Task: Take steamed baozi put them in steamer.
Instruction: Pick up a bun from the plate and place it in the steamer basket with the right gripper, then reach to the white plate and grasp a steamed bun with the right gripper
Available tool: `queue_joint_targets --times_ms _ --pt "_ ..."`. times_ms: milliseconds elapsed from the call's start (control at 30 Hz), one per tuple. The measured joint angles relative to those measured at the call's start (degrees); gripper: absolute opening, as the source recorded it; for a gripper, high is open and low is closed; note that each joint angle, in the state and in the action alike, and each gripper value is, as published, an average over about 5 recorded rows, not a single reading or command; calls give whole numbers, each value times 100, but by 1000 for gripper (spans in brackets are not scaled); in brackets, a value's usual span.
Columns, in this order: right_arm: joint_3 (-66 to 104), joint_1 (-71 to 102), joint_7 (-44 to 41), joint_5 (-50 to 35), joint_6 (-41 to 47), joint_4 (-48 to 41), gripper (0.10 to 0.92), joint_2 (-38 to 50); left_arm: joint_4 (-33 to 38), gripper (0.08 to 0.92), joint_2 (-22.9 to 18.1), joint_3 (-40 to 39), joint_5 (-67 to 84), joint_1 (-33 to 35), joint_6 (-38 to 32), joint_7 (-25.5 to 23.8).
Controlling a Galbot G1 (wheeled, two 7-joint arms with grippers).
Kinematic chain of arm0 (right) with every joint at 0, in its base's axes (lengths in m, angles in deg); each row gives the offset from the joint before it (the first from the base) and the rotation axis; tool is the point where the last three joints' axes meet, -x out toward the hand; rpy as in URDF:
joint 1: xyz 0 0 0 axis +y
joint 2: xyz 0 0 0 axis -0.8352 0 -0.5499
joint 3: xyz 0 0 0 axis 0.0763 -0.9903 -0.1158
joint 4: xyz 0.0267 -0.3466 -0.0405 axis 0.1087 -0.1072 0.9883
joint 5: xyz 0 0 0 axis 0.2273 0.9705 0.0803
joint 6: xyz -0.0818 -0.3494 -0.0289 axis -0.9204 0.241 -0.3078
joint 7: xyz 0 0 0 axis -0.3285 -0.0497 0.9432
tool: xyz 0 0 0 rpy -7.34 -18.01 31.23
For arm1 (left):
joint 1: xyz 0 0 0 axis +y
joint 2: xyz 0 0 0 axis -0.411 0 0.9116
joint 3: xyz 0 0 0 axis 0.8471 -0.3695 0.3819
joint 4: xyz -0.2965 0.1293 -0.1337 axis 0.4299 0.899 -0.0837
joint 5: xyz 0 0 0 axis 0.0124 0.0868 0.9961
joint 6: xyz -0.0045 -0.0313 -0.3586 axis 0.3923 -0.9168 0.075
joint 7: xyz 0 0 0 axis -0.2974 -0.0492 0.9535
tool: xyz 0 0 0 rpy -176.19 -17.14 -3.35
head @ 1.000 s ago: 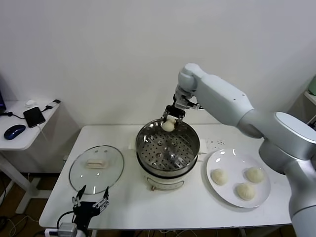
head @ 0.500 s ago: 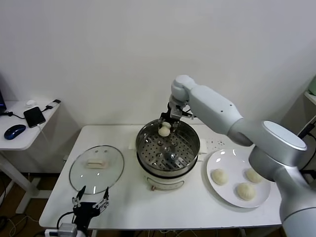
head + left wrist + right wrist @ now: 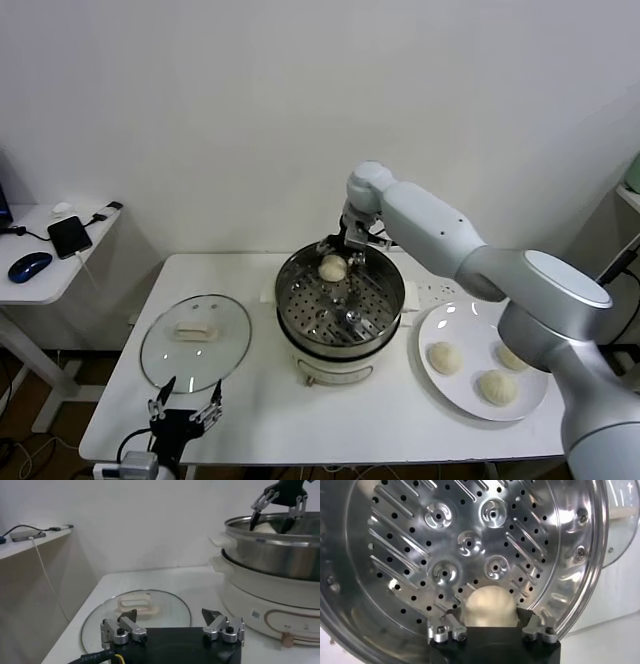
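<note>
Glossy white right arm of smooth rounded shells, with a pale grey band around the large joint. Black right tool (image 3: pixel 347 248) with slim black linkage fingers (image 3: pixel 445 618) on silver knuckles fixed by small dark screws. Left tool (image 3: pixel 183 414) alike: flat black body, silver knuckles, dark pointed fingertips (image 3: pixel 129 615), black cable leaving its base.

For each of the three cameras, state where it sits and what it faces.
Head view: above the table, looking down at steamer, plate, glass lid; both arms show.
Left wrist view: low by the table's near edge, facing lid and steamer side; open left claw shows.
Right wrist view: over the steamer, looking into its perforated tray; open right claw flanks a baozi.
Shared: steamer and that baozi.
</note>
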Motion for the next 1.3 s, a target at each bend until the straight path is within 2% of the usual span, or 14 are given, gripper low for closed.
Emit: queue_joint_targets --times_ms 400,533,667,1000,1300 --pt "-468 -646 -586 -1855 38 1097 823 1010 52 823 0 -42 -26 33 3 -20" --pt "-464 -783 -732 -2333 404 1603 823 1562 76 823 0 -52 -17 2 19 -43" --pt "-371 -828 -878 -2660 1286 2083 823 2140 101 823 0 -53 -2 -23 39 -73" --pt "-203 -745 -1058 -3076 4594 3088 823 3579 122 823 0 -54 17 21 53 -146" --pt "459 282 -992 -2894 6207 3943 823 4542 225 823 41 -84 30 85 72 -170"
